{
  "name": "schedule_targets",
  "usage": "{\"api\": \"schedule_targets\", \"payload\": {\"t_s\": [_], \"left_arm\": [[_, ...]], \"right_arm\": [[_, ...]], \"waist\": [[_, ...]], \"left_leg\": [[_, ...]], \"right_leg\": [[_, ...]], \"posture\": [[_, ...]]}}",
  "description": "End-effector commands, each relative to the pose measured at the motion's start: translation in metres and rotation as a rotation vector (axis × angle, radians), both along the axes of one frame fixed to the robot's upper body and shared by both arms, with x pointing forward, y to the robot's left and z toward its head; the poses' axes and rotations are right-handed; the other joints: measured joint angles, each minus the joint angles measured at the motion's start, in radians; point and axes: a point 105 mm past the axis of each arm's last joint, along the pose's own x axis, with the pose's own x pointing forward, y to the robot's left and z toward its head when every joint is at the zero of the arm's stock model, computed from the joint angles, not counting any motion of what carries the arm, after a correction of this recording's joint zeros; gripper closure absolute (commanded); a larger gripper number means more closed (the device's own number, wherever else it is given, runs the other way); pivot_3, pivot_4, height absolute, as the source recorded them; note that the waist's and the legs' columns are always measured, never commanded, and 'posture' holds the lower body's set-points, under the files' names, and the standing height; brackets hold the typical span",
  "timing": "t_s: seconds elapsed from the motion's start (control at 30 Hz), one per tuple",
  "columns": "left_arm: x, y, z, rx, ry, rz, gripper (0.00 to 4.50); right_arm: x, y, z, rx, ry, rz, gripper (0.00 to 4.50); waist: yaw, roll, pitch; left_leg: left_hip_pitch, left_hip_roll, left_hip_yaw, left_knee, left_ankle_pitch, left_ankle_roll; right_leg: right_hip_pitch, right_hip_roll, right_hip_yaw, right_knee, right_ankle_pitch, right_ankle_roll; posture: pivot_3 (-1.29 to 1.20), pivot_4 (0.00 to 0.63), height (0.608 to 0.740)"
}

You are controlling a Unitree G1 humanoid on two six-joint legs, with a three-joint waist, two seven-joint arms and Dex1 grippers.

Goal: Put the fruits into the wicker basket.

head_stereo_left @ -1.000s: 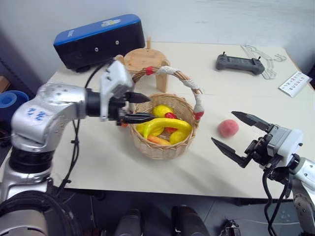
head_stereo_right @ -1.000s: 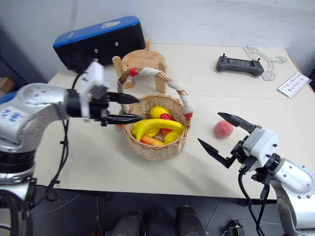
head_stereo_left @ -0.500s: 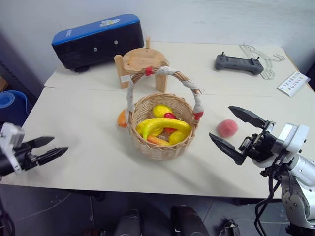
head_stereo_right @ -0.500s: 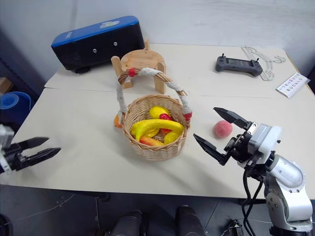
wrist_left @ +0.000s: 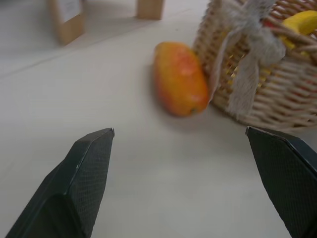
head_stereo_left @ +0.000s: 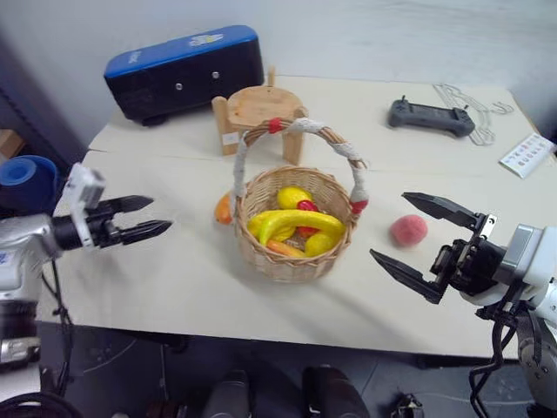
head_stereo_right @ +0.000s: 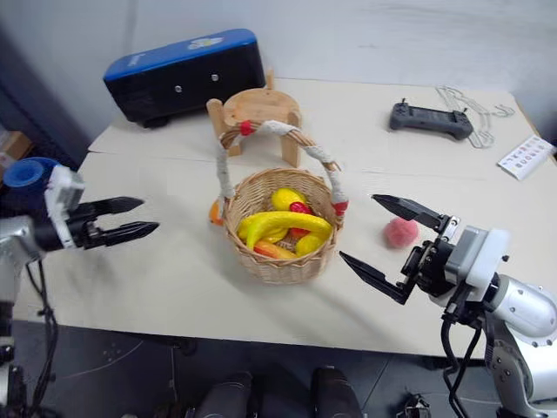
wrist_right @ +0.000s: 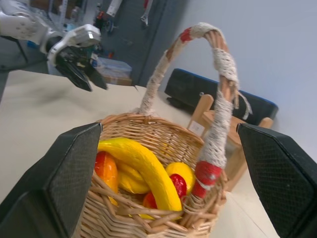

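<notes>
The wicker basket (head_stereo_left: pixel 291 228) half hides the mango (head_stereo_left: pixel 224 208); both claws gape empty.

Woven wicker basket (head_stereo_left: pixel 296 252) — glossy plastic banana (head_stereo_left: pixel 296 222), wooden stool (head_stereo_left: pixel 257 109)

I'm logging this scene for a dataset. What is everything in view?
wicker basket: 1, tan, table centre.
banana: 1, yellow, in basket, over other fruit.
mango: 1, orange, on table against basket.
peach: 1, pink-red, right of basket.
stool: 1, wooden, behind basket.
case: 1, blue-black, far left.
controller: 1, dark grey, far right.
card: 1, white, right edge.
table: 1, beige.
left gripper: black, open.
right gripper: black, open.
</notes>
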Motion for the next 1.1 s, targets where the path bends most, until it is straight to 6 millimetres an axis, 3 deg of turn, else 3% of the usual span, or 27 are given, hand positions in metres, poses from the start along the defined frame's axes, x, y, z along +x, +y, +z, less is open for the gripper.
{"api": "schedule_targets", "payload": {"t_s": [0.03,0.2,0.4,0.57,0.67,0.8,0.93,1.1], "left_arm": [[0.032,-0.007,-0.003,-0.012,0.037,0.053,0.01],[0.056,-0.033,-0.015,-0.069,0.182,0.042,0.01],[0.066,-0.052,-0.028,-0.048,0.245,0.041,0.01],[0.062,-0.069,-0.034,-0.109,0.338,-0.021,0.01],[0.064,-0.070,-0.038,-0.131,0.358,0.000,0.60],[0.064,-0.073,-0.035,-0.206,0.370,0.000,1.74],[0.062,-0.055,-0.033,-0.205,0.343,0.035,1.84],[0.053,0.010,0.010,-0.264,0.110,0.139,1.84]], "right_arm": [[-0.001,0.000,0.005,0.001,-0.032,0.000,0.00],[0.000,0.004,0.006,0.002,-0.041,-0.010,0.00],[0.000,0.004,0.008,0.009,-0.073,-0.043,0.00],[-0.001,0.006,0.008,0.008,-0.081,-0.045,0.00],[0.000,0.008,0.008,0.008,-0.086,-0.046,0.00],[0.001,0.012,0.008,0.008,-0.091,-0.041,0.00],[0.002,0.016,0.009,0.006,-0.096,-0.039,0.00],[0.004,0.015,0.012,-0.001,-0.100,-0.054,0.00]], "waist": [[-0.003,-0.001,0.001],[-0.010,-0.002,0.001],[0.001,-0.002,0.001],[0.001,-0.003,0.001],[0.001,-0.003,0.002],[-0.002,-0.003,0.002],[-0.001,-0.003,0.002],[-0.018,-0.004,0.002]], "left_leg": [[0.000,0.000,0.000,0.001,0.000,0.000],[0.001,-0.001,0.003,0.002,0.000,0.002],[0.000,-0.001,0.002,0.004,0.000,0.002],[-0.001,-0.001,0.002,0.006,-0.001,0.002],[-0.002,-0.001,0.001,0.007,-0.001,0.002],[-0.001,0.000,0.001,0.008,-0.001,0.002],[-0.002,0.000,0.001,0.008,-0.001,0.002],[-0.002,0.001,0.001,0.008,-0.002,0.001]], "right_leg": [[0.000,0.001,-0.002,0.001,0.000,0.000],[-0.004,0.002,-0.004,0.004,0.000,0.000],[-0.004,0.002,-0.004,0.004,0.000,0.001],[-0.004,0.001,-0.004,0.005,0.000,0.001],[-0.004,0.001,-0.004,0.006,0.000,0.001],[-0.004,0.002,-0.003,0.006,0.000,0.001],[-0.004,0.001,-0.003,0.007,0.000,0.001],[-0.008,0.001,-0.001,0.010,0.000,0.001]], "posture": [[0.00,0.150,0.740],[0.00,0.150,0.740],[0.00,0.150,0.740],[0.00,0.150,0.740],[0.00,0.150,0.740],[0.00,0.150,0.740],[0.00,0.150,0.740],[0.00,0.150,0.740]]}}
